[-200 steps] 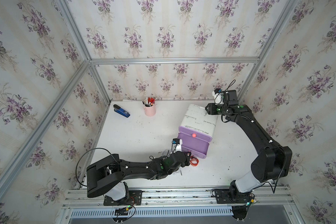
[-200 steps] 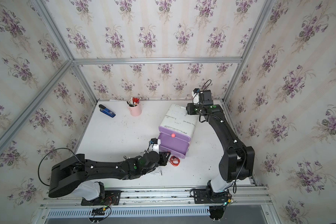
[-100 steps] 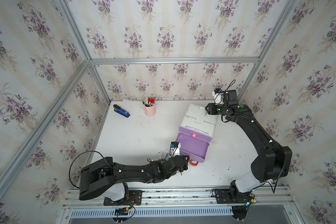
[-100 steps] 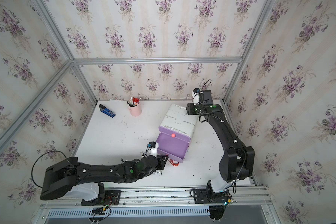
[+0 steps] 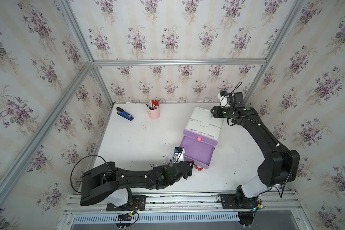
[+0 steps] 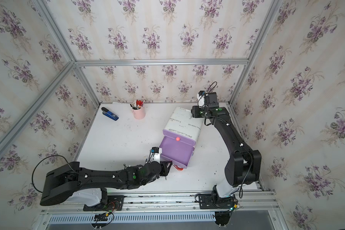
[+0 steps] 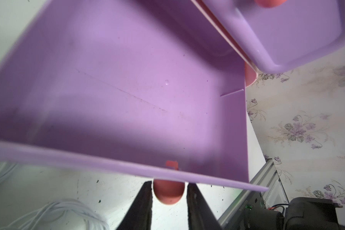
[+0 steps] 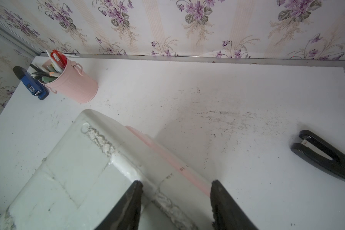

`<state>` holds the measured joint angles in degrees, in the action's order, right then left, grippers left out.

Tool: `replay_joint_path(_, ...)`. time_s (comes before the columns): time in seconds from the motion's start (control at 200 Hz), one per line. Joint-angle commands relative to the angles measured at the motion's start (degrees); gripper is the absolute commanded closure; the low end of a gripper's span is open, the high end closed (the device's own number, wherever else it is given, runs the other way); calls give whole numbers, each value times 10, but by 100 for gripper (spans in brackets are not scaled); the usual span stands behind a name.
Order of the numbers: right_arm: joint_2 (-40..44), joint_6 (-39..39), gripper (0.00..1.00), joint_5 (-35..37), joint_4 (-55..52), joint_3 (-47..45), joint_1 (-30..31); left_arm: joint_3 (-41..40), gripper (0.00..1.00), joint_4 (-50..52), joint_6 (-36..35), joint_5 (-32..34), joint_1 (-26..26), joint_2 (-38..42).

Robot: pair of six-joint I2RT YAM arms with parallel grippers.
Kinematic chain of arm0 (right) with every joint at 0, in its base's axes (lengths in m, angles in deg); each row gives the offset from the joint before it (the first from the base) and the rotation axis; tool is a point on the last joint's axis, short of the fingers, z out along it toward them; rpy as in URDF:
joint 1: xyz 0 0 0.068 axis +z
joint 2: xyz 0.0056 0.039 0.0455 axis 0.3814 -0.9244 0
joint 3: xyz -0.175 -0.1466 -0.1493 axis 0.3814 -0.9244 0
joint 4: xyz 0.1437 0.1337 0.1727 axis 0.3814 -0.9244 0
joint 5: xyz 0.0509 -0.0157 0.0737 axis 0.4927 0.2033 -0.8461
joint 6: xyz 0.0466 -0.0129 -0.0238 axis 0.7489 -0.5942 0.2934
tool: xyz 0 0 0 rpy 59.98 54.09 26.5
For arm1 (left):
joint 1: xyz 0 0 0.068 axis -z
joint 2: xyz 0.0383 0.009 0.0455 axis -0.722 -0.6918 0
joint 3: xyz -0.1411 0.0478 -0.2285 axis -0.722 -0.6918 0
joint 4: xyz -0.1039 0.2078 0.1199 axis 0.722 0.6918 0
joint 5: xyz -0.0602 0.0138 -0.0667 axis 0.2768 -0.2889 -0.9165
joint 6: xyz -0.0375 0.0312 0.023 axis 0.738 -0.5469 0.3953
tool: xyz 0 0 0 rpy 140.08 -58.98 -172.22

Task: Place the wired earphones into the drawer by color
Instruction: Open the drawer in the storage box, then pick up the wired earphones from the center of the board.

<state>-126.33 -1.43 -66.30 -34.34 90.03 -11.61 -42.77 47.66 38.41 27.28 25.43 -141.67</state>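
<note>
Low in the frame in both top views, the left arm stretches across the table's (image 5: 137, 139) front edge toward the centre. Its left gripper (image 5: 190, 168) sits at the front of the purple drawer (image 5: 197, 153). In the left wrist view its fingers (image 7: 141, 207) stand narrowly apart on either side of the drawer's pink knob (image 7: 168, 194). A thin gap shows beside the knob, so they bracket it rather than clamp it.

The red earphones (image 5: 198, 168) lie on the table just beside the gripper, at the drawer's near corner and partly tucked under it. The white earphones (image 7: 66, 211) lie coiled on the table just in front of the drawer, next to the gripper. No black set can be made out.

The drawer stands pulled out, and its floor shows plain purple. Above it the upper drawer (image 5: 199, 143) sits nearly shut, with its own pink knob (image 5: 199, 138).

Behind them, right of centre, is the white cabinet (image 5: 205, 123). The right gripper (image 5: 213, 114) is at its far right corner. In the right wrist view its jaws are spread wide over that edge, gripping nothing, though I cannot tell if they touch it. A black stapler (image 8: 327, 157) lies on the table to the right of the cabinet.

Farthest back, in the upper left part of the table, the pink pen cup (image 5: 154, 114) stands upright. The blue stapler (image 5: 125, 114) lies to its left.
</note>
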Motion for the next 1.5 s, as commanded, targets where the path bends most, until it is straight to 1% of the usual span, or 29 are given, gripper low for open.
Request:
replay_joint_path(0.0, -6, 7, 42, -4, -58, 1, 0, 1, 52, 15, 4, 13, 0, 2)
replay_joint_path(0.04, -5, 7, 42, -3, -59, 1, 0, 1, 48, 18, 5, 17, 1, 2)
replay_joint_path(0.06, -5, 6, 42, -3, -60, 1, 0, 0, 46, 19, 5, 19, 1, 19)
replay_joint_path(0.085, -4, 6, 42, -2, -60, 1, 1, 0, 46, 20, 6, 20, 0, 22)
replay_joint_path(0.095, -5, 6, 42, -2, -60, 2, 1, 1, 42, 21, 6, 21, 0, 22)
replay_joint_path(0.115, -4, 6, 42, -2, -60, 1, 0, 0, 40, 21, 5, 20, 1, 22)
replay_joint_path(0.235, -4, 6, 42, -1, -61, 4, 0, -1, 34, 28, 8, 19, 2, 29)
replay_joint_path(0.305, -5, 6, 42, 0, -61, 6, 0, -1, 32, 46, 9, 19, 4, 41)
replay_joint_path(0.355, -6, 6, 42, 2, -64, 11, 0, -3, 28, 72, 11, 21, 9, 58)
replay_joint_path(0.405, -8, 7, 42, 1, -65, 16, 1, -5, 25, 112, 19, 29, 14, 79)
replay_joint_path(0.495, -9, 13, 42, -3, -66, 25, 0, -22, 17, 178, 50, 46, 23, 130)
replay_joint_path(0.56, -10, 17, 42, -7, -66, 31, 1, -30, 14, 235, 74, 59, 27, 173)
replay_joint_path(0.629, -10, 25, 42, -12, -66, 38, 1, -29, 12, 305, 83, 67, 29, 224)
replay_joint_path(0.709, 0, 36, 42, -19, -64, 47, 1, -5, 8, 424, 100, 83, 28, 280)
replay_joint_path(0.784, 14, 45, 42, -27, -64, 58, 0, 33, 7, 556, 117, 113, 26, 329)
replay_joint_path(0.834, 24, 52, 42, -29, -70, 67, 0, 52, 7, 618, 121, 140, 25, 359)
replay_joint_path(0.869, 30, 57, 42, -31, -76, 74, 1, 65, 5, 651, 112, 136, 15, 377)
replay_joint_path(0.909, 40, 63, 42, -35, -83, 81, 1, 81, 5, 674, 87, 115, -5, 390)
replay_joint_path(0.939, 47, 69, 42, -41, -89, 87, 2, 91, 5, 685, 67, 85, -31, 391)
replay_joint_path(0.974, 55, 76, 42, -47, -97, 92, 4, 105, 5, 699, 45, 39, -72, 384)
replay_joint_path(1.029, 73, 87, 42, -50, -107, 96, 12, 117, 4, 705, 8, -50, -139, 360)
replay_joint_path(1.054, 81, 90, 42, -51, -113, 96, 19, 118, 4, 705, 1, -84, -166, 351)
replay_joint_path(1.094, 95, 92, 42, -50, -123, 93, 35, 112, 5, 692, -5, -128, -204, 343)
replay_joint_path(1.159, 120, 104, 42, -53, -132, 76, 60, 94, 5, 642, -13, -193, -248, 350)
replay_joint_path(1.239, 157, 127, 42, -73, -123, 37, 76, 85, 6, 603, -12, -258, -290, 350)
replay_joint_path(1.304, 186, 145, 42, -78, -111, -1, 82, 70, 7, 560, 10, -317, -321, 348)
replay_joint_path(1.414, 219, 152, 42, -69, -111, -55, 84, 48, 7, 500, 59, -384, -334, 334)
replay_joint_path(1.494, 229, 146, 42, -80, -109, -79, 83, 46, 7, 477, 74, -440, -335, 314)
